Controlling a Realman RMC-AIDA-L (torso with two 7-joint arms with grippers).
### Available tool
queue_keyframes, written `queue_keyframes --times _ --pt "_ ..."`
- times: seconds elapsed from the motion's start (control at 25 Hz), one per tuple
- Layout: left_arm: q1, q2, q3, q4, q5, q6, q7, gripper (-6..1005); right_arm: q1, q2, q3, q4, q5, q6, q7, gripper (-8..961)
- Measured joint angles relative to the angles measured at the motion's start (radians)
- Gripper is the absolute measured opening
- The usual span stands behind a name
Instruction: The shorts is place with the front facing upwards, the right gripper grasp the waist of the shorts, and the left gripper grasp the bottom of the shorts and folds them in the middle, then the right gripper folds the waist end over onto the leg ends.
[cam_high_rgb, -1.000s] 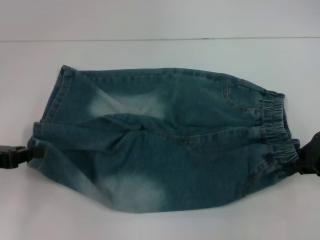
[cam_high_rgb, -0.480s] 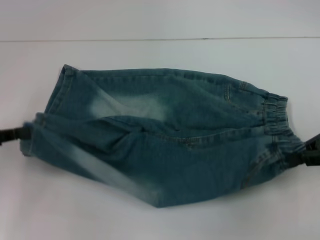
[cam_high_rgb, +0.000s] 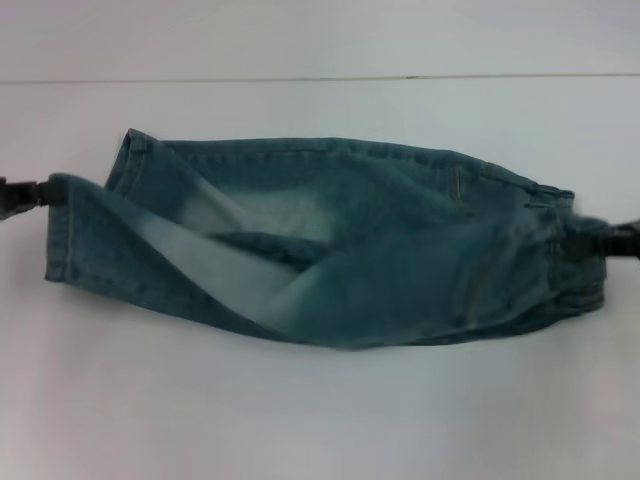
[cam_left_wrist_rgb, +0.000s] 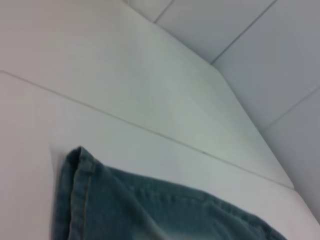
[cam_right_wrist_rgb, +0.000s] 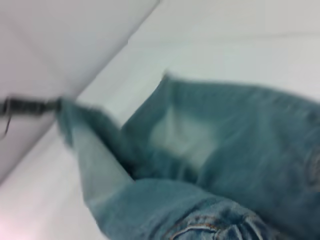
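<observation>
The left gripper (cam_high_rgb: 22, 192), at nine o'clock, clamps the leg hem; the right gripper (cam_high_rgb: 618, 240), at three o'clock, clamps the waist. Together they lift the near half of the shorts (cam_high_rgb: 330, 245) toward twelve o'clock, so it folds lengthwise on the table (cam_high_rgb: 320, 420).

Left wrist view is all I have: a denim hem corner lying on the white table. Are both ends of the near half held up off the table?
Observer: Yes. In the head view the left gripper holds the near leg hem and the right gripper holds the waist of the shorts.
Operator: Is the lengthwise fold closed?
Observer: Not yet. The far leg hem lies uncovered on the table.
Operator: Is the cloth slack?
Observer: The right wrist view shows the raised leg stretched toward the left gripper.
</observation>
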Motion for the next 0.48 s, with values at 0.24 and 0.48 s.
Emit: queue_keyframes --times 0.24,0.48 --pt "-0.044 -0.004 0.025 -0.058 -0.007 -0.13 0.001 0 -0.019 -0.016 0.043 0.119 0.087 0.104 0.013 54" --pt "-0.067 -0.026 0.083 -0.073 -0.007 -0.307 0.012 1 -0.036 0.004 0.049 0.149 0.167 0.185 0.002 53"
